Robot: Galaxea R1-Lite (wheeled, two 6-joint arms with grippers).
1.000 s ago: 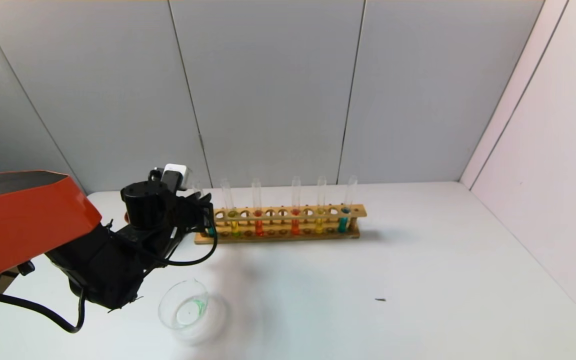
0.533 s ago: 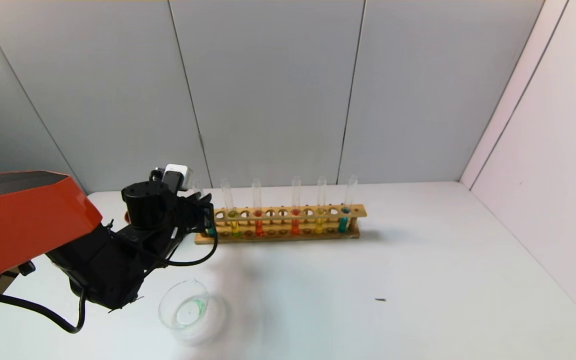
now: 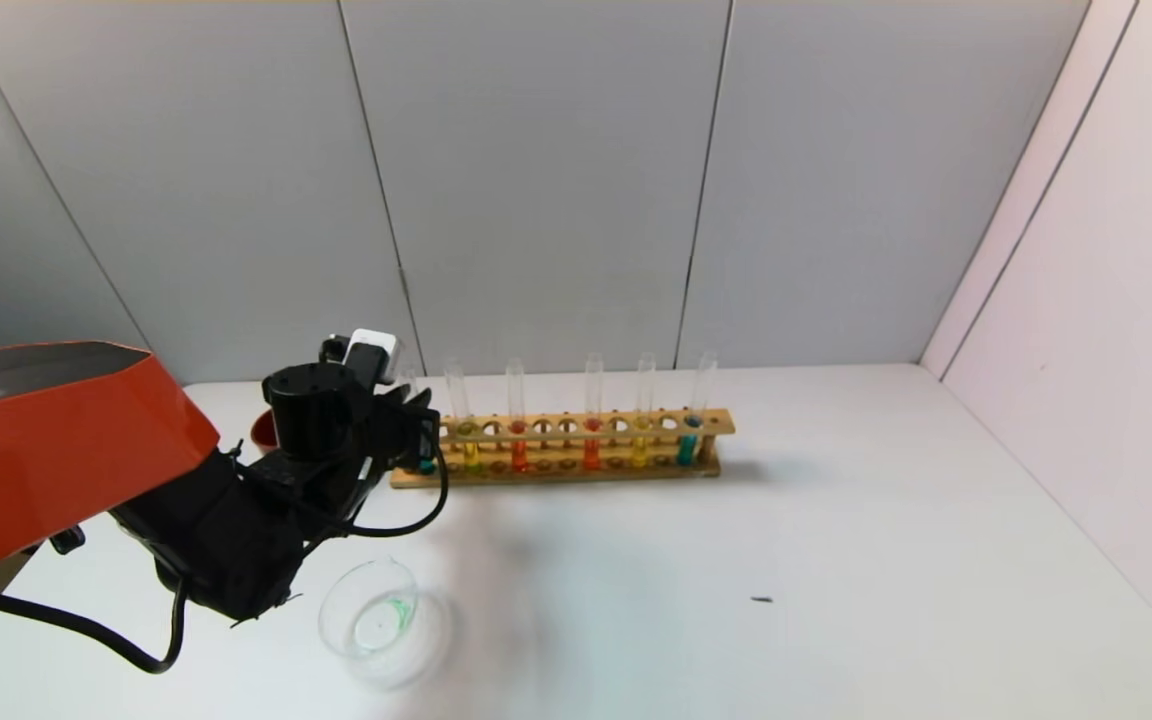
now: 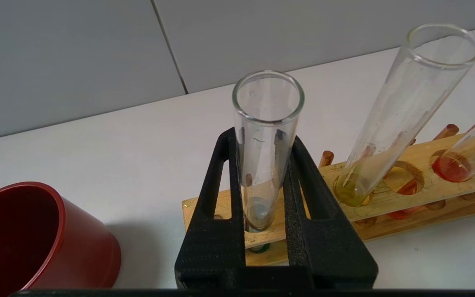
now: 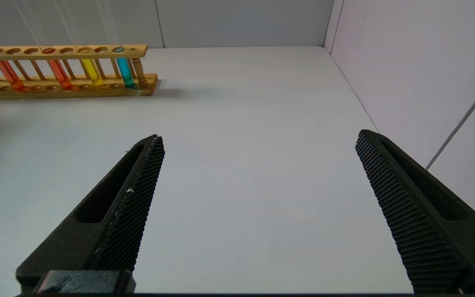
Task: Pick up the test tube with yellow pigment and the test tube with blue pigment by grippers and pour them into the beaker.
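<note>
My left gripper [image 3: 418, 425] is at the left end of the wooden rack [image 3: 576, 470]. In the left wrist view it [image 4: 263, 139] is shut on the test tube with blue pigment [image 4: 268, 119], which stands upright in the end hole; its turquoise bottom [image 3: 424, 465] shows below. The test tube with yellow pigment [image 3: 469, 452] stands next to it, also in the left wrist view [image 4: 402, 111]. The beaker [image 3: 371, 612] sits on the table in front of the left arm. My right gripper [image 5: 259, 136] is open and empty over bare table.
A dark red cup [image 4: 35, 239] stands left of the rack. The rack also holds two red tubes [image 3: 518, 455], a golden-yellow tube [image 3: 639, 450] and a second blue tube [image 3: 686, 448]. A small dark speck [image 3: 761, 600] lies on the table. Walls close the back and right.
My left gripper has moved a little to the right, closer onto the rack's left end. The rack, tubes and beaker have not moved.
</note>
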